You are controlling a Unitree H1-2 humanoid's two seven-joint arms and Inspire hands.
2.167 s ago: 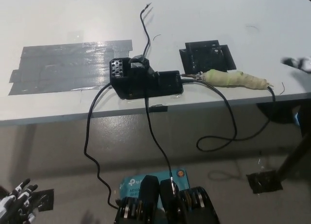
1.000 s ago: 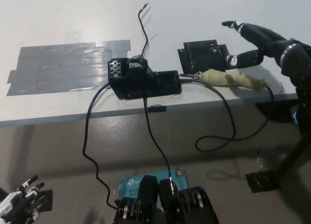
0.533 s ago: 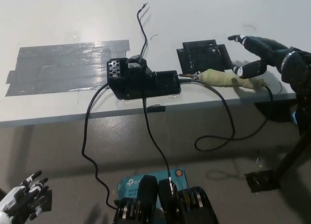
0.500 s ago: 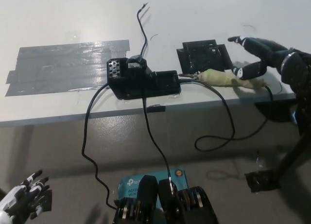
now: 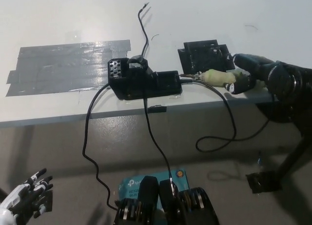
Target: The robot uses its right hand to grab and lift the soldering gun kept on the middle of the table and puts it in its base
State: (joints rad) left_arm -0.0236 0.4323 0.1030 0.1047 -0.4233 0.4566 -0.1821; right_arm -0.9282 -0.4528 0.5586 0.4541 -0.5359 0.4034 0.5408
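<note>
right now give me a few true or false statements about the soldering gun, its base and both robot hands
1. The right robot hand is reaching for the soldering gun's handle. True.
2. The soldering gun is in the air. False: it lies on the table.
3. The gun sits in its base. False: it lies to the base's right.
4. The left robot hand hangs below the table edge. True.
5. Grey tape lies right of the base. False: left.

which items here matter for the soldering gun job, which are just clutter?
Job items:
- soldering gun, lying on the table, right hand reaching for its handle
- base, black, mid-table
- gun's cable hanging off the table edge

Lying about:
- grey tape patch
- black tape patch behind the gun
- teal box on the floor
- left hand, resting low, fingers apart
</note>
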